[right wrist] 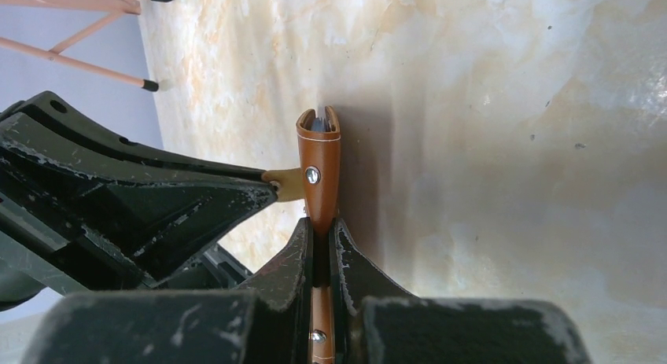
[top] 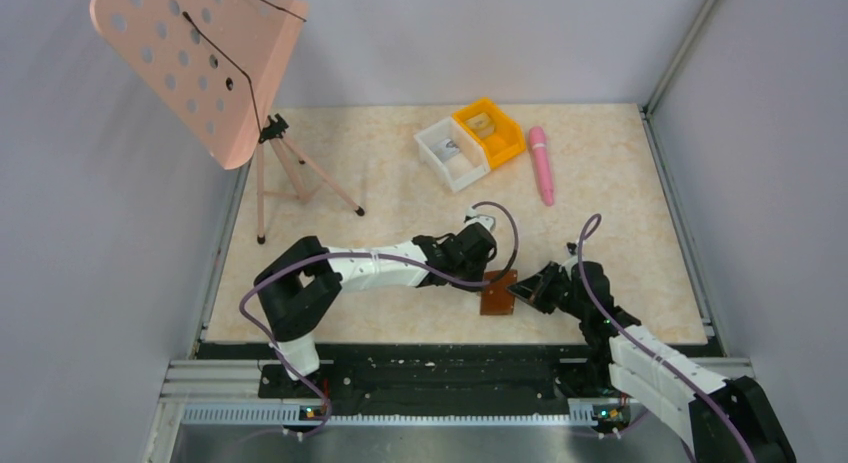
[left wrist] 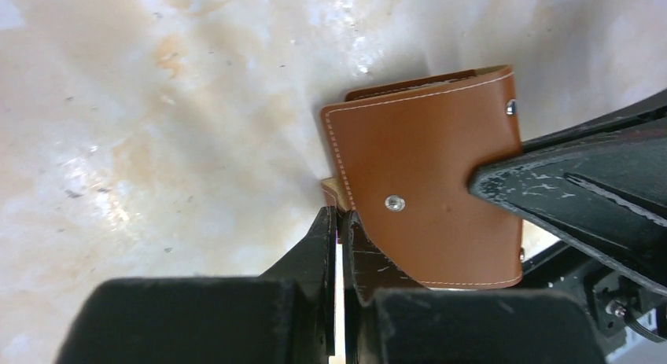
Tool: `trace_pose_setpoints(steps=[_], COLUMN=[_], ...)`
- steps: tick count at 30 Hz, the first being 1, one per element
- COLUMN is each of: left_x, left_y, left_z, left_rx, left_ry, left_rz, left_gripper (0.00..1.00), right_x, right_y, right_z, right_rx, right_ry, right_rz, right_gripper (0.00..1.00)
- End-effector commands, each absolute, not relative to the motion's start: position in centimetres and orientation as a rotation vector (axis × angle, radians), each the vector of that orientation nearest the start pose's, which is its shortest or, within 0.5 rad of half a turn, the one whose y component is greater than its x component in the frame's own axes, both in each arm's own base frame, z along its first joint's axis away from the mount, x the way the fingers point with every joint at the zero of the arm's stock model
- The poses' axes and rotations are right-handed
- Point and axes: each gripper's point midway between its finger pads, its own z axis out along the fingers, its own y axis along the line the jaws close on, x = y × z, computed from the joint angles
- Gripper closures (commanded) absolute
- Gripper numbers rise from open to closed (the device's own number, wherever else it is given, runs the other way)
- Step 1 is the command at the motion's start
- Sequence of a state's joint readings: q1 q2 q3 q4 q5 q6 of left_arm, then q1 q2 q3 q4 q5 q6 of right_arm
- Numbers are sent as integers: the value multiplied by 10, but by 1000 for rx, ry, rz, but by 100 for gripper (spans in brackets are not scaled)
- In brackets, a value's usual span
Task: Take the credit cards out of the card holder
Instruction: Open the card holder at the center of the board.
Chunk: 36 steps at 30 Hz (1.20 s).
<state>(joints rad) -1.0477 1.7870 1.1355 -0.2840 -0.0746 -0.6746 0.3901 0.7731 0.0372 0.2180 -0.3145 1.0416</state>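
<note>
The card holder point(top: 497, 294), a small brown leather wallet, is held roughly flat near the table's front, between both grippers. My right gripper point(right wrist: 321, 230) is shut on its right edge, so I see the card holder point(right wrist: 318, 171) edge-on and folded closed. My left gripper point(left wrist: 340, 222) is shut on the tan clasp tab point(right wrist: 285, 183) that sticks out from the holder's brown face point(left wrist: 432, 183). The right gripper's fingers point(left wrist: 582, 195) press on that face from the right. The credit cards are hidden inside; only a thin grey sliver point(right wrist: 318, 123) shows between the leaves.
A white bin point(top: 452, 153) and an orange bin point(top: 488, 131) stand at the back, with a pink pen-like object point(top: 541, 163) to their right. A pink perforated stand on a tripod point(top: 290, 178) occupies the back left. Grey walls enclose the table.
</note>
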Motion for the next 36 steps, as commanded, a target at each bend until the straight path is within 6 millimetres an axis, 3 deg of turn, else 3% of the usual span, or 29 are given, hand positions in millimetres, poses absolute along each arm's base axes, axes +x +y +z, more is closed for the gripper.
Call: trace_pose_setpoints(steps=[1, 10, 19, 26, 31, 36], left_x=[210, 203, 192, 185, 184, 181], left_y=[-356, -345, -341, -350, -351, -350], left_z=[57, 62, 65, 72, 77, 83], left_rx=[433, 391, 316, 310, 248, 208], left_ry=[2551, 2551, 2533, 2524, 2507, 2501], left_rz=[-465, -492, -604, -710, -780, -833], left_gripper=[100, 100, 100, 100, 100, 100], right_x=[197, 207, 218, 210, 206, 190], right_y=[181, 176, 169, 168, 170, 196], right_z=[66, 58, 45, 56, 74, 75], right_rx=[434, 381, 324, 261, 242, 159], right_ry=[2180, 2276, 2419, 2442, 2413, 2401], right_rz=[1170, 1030, 861, 829, 801, 869], right_gripper=[100, 98, 73, 36, 35, 40])
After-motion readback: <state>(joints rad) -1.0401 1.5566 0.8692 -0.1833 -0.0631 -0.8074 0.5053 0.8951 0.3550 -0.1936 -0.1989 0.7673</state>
